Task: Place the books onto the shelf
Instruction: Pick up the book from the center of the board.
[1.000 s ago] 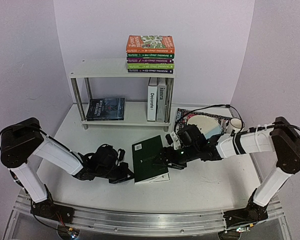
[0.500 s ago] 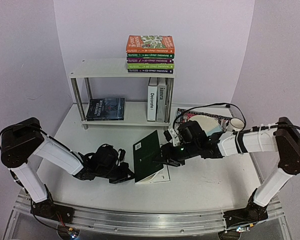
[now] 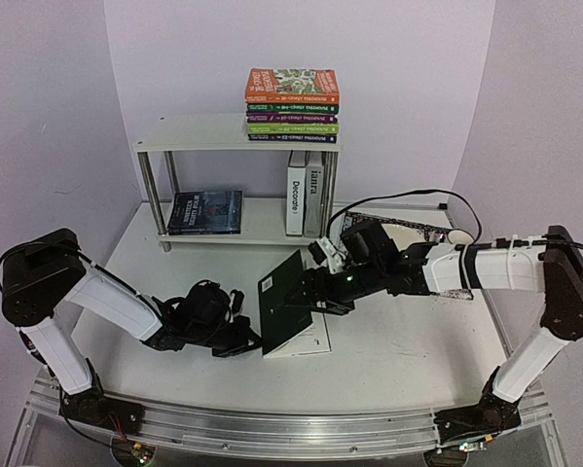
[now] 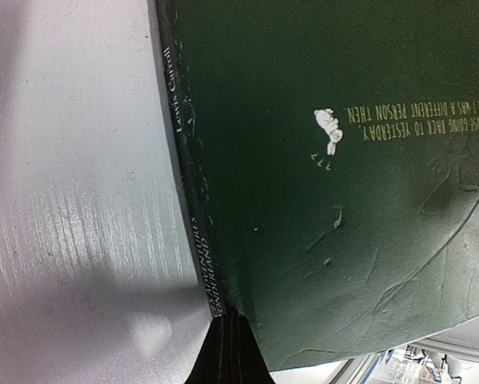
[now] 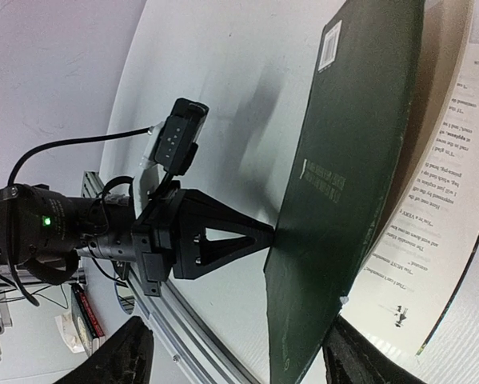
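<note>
Mid white table [image 3: 398, 362], tipping cover of dark green paperback [image 3: 289, 304] higher with splayed right gripper [image 3: 316, 294] against closed left gripper [image 3: 249, 341]: opening, not lifting.

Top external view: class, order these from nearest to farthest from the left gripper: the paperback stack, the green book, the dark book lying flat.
1. Green book, on the table, beside the left gripper.
2. Dark flat book, lower board of the shelf, left end.
3. Paperback stack, shelf top, right end.
</note>
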Robot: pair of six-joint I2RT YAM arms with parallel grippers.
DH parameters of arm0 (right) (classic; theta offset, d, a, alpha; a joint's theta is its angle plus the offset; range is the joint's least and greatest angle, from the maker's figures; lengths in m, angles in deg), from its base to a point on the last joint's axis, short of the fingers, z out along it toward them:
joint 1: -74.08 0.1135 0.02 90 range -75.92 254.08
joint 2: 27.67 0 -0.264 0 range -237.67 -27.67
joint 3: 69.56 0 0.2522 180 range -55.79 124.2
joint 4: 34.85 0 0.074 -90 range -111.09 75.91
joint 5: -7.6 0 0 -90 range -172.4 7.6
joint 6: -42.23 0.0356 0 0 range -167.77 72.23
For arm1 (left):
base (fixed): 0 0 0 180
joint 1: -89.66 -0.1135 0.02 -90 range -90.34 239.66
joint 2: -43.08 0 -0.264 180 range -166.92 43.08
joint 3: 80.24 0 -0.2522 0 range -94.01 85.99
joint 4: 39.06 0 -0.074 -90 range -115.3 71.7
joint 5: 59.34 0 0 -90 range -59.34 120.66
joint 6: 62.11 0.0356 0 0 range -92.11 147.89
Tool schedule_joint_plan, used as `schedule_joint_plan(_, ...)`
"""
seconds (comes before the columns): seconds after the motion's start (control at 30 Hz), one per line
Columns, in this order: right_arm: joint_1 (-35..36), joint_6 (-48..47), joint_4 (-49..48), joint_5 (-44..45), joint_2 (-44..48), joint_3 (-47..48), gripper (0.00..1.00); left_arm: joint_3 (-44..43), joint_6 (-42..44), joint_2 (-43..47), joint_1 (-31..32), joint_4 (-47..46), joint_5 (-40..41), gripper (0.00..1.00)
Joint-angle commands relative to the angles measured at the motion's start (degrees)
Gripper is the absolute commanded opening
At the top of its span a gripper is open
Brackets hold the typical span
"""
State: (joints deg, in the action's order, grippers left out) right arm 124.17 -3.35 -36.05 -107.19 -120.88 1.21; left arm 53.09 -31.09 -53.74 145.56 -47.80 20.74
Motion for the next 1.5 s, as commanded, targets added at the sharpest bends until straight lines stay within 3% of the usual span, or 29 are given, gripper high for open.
schedule_joint_plan(0.0,0.69,-1.33,0.8,-2.38,-0.7,2.69,0.76,-1.65,0.2,0.49,0.18,-0.53,-0.64,0.0)
schedule_joint_plan(0.27,2.49,-2.62,0.29,-4.56,-4.27,4.82,0.84,-2.16,0.36,0.69,0.18,-0.53,-0.8,0.0)
schedule_joint_plan(0.5,2.51,-1.76,0.27,-3.09,-7.15,4.86,0.68,-1.62,0.03,1.17,0.23,-0.52,-0.59,0.0)
schedule_joint_plan(0.67,2.63,-3.73,1.83,-1.29,-6.3,4.94,0.77,-1.39,-0.08,1.25,0.22,-0.53,-0.6,0.0)
schedule_joint_plan(1.47,6.11,-13.4,17.69,0.87,-7.77,17.98,0.78,-0.91,-0.17,2.47,0.16,-0.54,-0.24,0.0)
